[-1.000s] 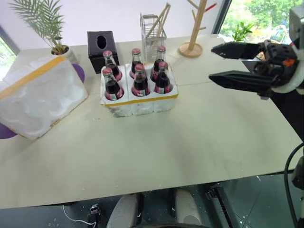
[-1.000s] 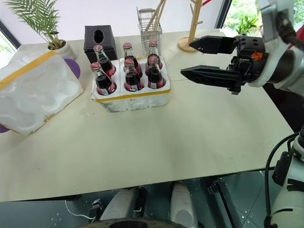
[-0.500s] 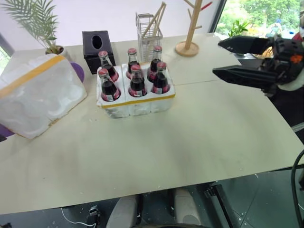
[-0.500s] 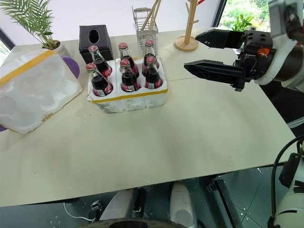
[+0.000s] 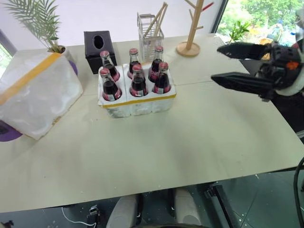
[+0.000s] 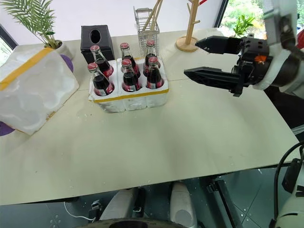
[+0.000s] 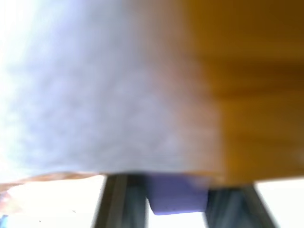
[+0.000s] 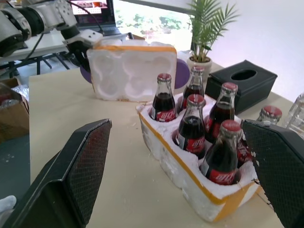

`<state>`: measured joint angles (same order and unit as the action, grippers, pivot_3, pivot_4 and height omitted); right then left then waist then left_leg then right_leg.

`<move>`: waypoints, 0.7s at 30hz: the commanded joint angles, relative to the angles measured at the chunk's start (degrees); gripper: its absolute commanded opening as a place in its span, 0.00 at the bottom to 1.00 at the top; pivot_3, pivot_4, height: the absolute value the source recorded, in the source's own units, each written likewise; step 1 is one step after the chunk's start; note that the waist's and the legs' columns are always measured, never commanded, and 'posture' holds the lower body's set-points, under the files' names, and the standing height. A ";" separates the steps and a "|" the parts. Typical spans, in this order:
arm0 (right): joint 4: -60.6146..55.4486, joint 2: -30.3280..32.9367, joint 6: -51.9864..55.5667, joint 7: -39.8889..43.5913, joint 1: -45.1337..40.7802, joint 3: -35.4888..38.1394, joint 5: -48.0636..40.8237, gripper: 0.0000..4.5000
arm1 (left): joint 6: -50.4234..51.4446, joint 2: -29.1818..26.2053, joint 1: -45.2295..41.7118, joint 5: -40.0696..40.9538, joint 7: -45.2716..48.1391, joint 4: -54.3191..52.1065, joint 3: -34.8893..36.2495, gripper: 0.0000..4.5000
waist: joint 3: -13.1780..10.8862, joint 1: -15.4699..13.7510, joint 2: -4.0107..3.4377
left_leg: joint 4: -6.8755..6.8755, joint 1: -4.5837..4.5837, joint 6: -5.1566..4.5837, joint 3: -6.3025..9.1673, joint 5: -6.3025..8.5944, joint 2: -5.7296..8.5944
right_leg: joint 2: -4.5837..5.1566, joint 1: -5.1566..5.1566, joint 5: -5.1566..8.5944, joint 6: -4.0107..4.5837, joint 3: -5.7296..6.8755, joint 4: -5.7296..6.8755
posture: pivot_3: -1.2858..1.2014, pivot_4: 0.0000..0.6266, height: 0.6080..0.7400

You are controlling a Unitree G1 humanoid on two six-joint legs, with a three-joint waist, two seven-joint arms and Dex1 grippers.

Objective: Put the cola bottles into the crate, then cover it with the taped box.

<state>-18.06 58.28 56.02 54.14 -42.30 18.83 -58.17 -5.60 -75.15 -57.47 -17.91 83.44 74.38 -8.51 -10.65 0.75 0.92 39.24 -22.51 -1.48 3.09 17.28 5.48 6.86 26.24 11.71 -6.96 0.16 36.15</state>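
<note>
The left gripper (image 8: pixel 85 50) is closing on the near end of the taped box (image 5: pixel 38 95), which lies tipped beside the crate (image 5: pixel 137 102). The right gripper (image 6: pixel 202 59) hovers wide apart, empty. All six cola bottles (image 5: pixel 137 80) stand crated. The foam box is probably light, stiff and crumbly; grip both side walls gently.

**Bystanders on the table**

A pale table (image 5: pixel 190 142) carries a black tissue box (image 5: pixel 96 42) near its far edge, with a wire utensil rack (image 5: pixel 151 31) holding wooden sticks just beside it. A wooden branch stand (image 5: pixel 192 28) rises further right. A potted palm (image 5: pixel 40 21) sits at the far left corner, a purple disc (image 5: pixel 9 132) nearby.
</note>
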 commanded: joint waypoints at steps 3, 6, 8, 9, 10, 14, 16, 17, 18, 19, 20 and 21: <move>-0.76 2.19 -1.02 0.14 1.48 1.19 1.03 1.00 | 0.58 -0.21 -0.39 4.34 0.60 -0.90 4.41 0.06 | -0.01 0.04 0.01 | 0.00 0.00 0.00 0.00 0.00 0.00 | 0.00 0.01 0.00 0.00 0.00 0.00 | 0.52 0.24 1.00; -0.50 2.86 -1.84 0.18 3.45 1.61 2.26 1.00 | -0.94 0.82 -0.37 7.59 -1.51 -2.57 7.59 0.06 | 0.00 -0.10 0.12 | 0.01 0.00 0.01 0.02 0.00 0.00 | 0.00 0.00 0.00 0.00 0.00 -0.01 | 0.52 0.24 1.00; -0.71 3.21 -3.54 0.19 5.18 1.79 4.20 1.00 | -2.90 1.85 0.07 9.31 -5.64 -4.59 9.54 0.06 | -0.01 -0.12 0.18 | 0.01 -0.01 0.01 0.03 0.00 -0.01 | 0.00 0.00 0.00 0.00 0.00 -0.01 | 0.52 0.24 1.00; -0.71 3.23 -3.95 0.22 5.86 2.00 4.59 1.00 | -4.90 2.31 0.71 10.09 -7.60 -5.89 10.46 0.06 | -0.01 -0.10 0.18 | 0.01 -0.01 0.01 0.02 0.00 -0.01 | 0.01 0.00 0.00 0.00 0.00 -0.02 | 0.52 0.24 1.00; -0.71 3.17 -4.21 0.33 6.41 2.23 4.74 1.00 | -6.48 2.68 1.28 10.66 -9.48 -7.11 11.18 0.06 | -0.01 -0.04 0.18 | 0.02 -0.01 0.01 0.02 0.00 -0.01 | 0.02 0.00 0.00 0.00 0.00 -0.02 | 0.52 0.24 1.00; -1.24 2.65 -4.24 -0.10 8.41 3.30 4.32 1.00 | -14.40 5.46 2.21 10.29 -25.08 -15.94 13.28 0.06 | -0.02 -0.08 0.18 | 0.01 -0.01 0.03 0.02 -0.01 -0.02 | 0.02 0.06 0.00 0.00 -0.02 -0.02 | 0.52 0.24 1.00; -1.44 2.39 -4.35 -0.42 9.21 3.59 4.26 1.00 | -16.45 7.57 3.05 9.09 -33.33 -23.42 13.70 0.06 | -0.02 -0.29 0.21 | 0.02 -0.04 0.07 0.03 -0.03 -0.02 | 0.03 0.06 0.00 0.00 -0.02 -0.04 | 0.52 0.24 1.00; -1.46 2.32 -4.39 -0.59 9.42 3.65 4.24 1.00 | -16.52 8.27 3.68 8.67 -36.16 -26.36 13.86 0.06 | 0.00 -0.37 0.24 | 0.02 -0.05 0.08 0.03 -0.04 -0.02 | 0.04 0.05 -0.01 0.00 -0.02 -0.04 | 0.52 0.24 1.00; -1.20 2.15 -4.45 -0.84 9.72 3.70 4.28 1.00 | -15.49 9.65 4.84 7.90 -39.69 -31.42 14.10 0.06 | 0.00 -0.33 0.24 | 0.03 -0.05 0.08 0.04 -0.03 0.00 | 0.06 0.04 -0.01 0.00 -0.02 -0.04 | 0.52 0.24 1.00; -1.06 2.03 -4.44 -1.11 9.84 3.67 4.25 1.00 | -14.69 10.49 5.85 7.38 -42.19 -34.98 14.26 0.06 | 0.00 -0.27 0.24 | 0.03 -0.06 0.08 0.03 -0.03 0.01 | 0.06 0.03 -0.02 -0.02 -0.04 -0.04 | 0.52 0.24 1.00; -0.97 1.96 -4.59 -1.32 10.00 3.57 4.44 1.00 | -14.64 11.05 6.94 6.51 -44.63 -38.31 14.29 0.06 | 0.00 -0.23 0.24 | 0.03 -0.05 0.08 0.02 -0.03 0.02 | 0.07 0.03 -0.03 -0.04 -0.06 -0.04 | 0.52 0.24 1.00; -0.82 1.90 -4.74 -1.50 10.37 3.49 4.75 1.00 | -13.34 12.32 8.13 5.21 -47.54 -43.45 14.29 0.06 | 0.00 -0.22 0.24 | 0.02 -0.05 0.08 0.02 -0.03 0.02 | 0.06 0.04 -0.03 -0.04 -0.07 -0.04 | 0.52 0.24 1.00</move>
<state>-18.34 59.85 52.37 53.02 -31.90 20.14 -53.43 -19.91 -62.91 -49.77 -11.31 40.52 37.19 4.02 -10.65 0.53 1.16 39.26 -22.56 -1.39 3.11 17.24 5.50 6.91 26.29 11.68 -7.00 0.10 36.10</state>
